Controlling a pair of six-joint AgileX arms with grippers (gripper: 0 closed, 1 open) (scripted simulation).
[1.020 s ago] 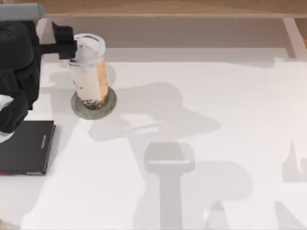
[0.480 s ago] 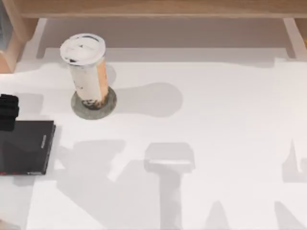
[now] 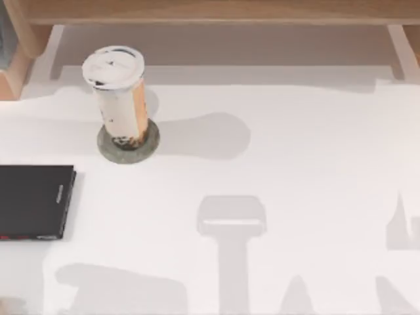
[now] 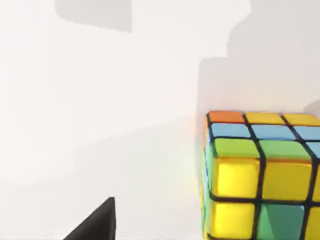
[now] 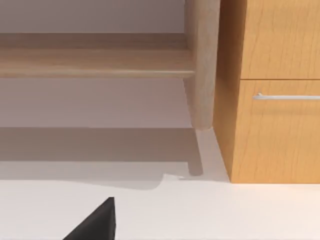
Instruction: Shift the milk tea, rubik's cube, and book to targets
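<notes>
One of the three moves looks finished: the milk tea (image 3: pixel 120 98) stands upright on the round grey-green disc (image 3: pixel 128 145) at the table's far left, and the left arm, which a second ago reached in beside the cup's lid and half a second ago was a dark shape above the slab's far left corner, is gone from the top view; I take that as the cup released and the arm moving on. Nearest the left wrist camera a dark sliver of the left gripper (image 4: pixel 95 223) juts in, too little to tell how its jaws stand, and it holds nothing I can see; just beyond it the rubik's cube (image 4: pixel 260 175) sits on bare white table, so the cube is likely the next pick. The black slab (image 3: pixel 34 201) lies empty at the table's left edge, near the disc, its surface free for setting something down; the middle and right of the table (image 3: pixel 295 164) are open. The right gripper (image 5: pixel 95 223) shows the same dark sliver, state untellable, facing a wooden cabinet (image 5: pixel 275 90) with a drawer handle.
</notes>
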